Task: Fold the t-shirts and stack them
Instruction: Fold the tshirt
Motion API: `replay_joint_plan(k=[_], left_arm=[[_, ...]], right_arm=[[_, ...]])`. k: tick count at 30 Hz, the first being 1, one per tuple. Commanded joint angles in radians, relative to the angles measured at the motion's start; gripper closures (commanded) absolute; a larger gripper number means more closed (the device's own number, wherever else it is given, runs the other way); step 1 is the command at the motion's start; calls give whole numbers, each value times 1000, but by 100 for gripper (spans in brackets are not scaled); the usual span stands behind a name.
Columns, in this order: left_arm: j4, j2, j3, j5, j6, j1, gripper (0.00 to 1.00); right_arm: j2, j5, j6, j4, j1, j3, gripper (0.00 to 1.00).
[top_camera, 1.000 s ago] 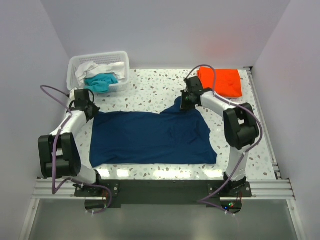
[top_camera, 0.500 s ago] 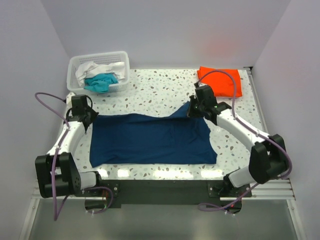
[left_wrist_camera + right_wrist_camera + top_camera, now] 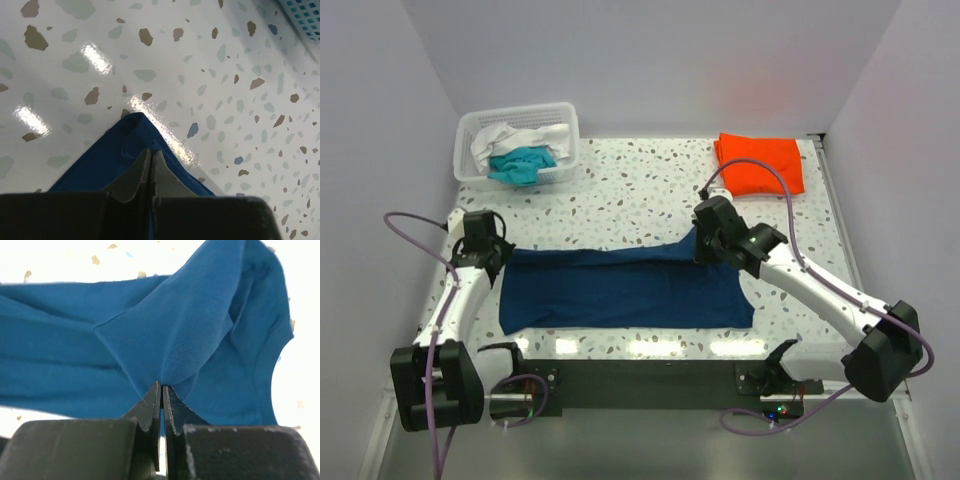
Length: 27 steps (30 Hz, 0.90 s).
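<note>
A dark navy t-shirt (image 3: 620,288) lies spread across the near part of the table, its far edge lifted and drawn toward the front. My left gripper (image 3: 492,256) is shut on the shirt's far left corner (image 3: 131,131). My right gripper (image 3: 702,248) is shut on a pinch of the navy cloth (image 3: 190,340) at the far right corner, held above the table. A folded orange t-shirt (image 3: 760,162) rests at the far right. A teal t-shirt (image 3: 523,163) and a white t-shirt (image 3: 510,137) sit bunched in the basket.
The white slatted basket (image 3: 568,125) stands at the far left corner of the speckled table (image 3: 630,190). A raised rail (image 3: 840,220) runs along the table's right side, and grey walls close in on three sides.
Both grippers have moved toward the near edge, carrying the navy shirt's far edge with them. The shirt now covers a narrower band than a second ago.
</note>
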Motion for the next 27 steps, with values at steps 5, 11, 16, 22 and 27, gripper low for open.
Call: replay_joint_plan(k=[5,11,16,22,27], left_arm=[[-162,-103,-83,-181,-232,7,100],[-251,-119,-118,-240,-338,7,100],[-308,-64,-116,-266,-389,7,95],[-342,-79,-89,-275,-401,8,54],[-483,-133,-3,-325,-438,8,13]], right_arm=[[-24,62,78,-188,149,-13,100],[2,2,116,-182,206,-100,93],[-16,-81,93,-98,208,-130,57],[-68,-113,46,-99,208,-113,35],[-88,8,46,-181,173,-84,26]])
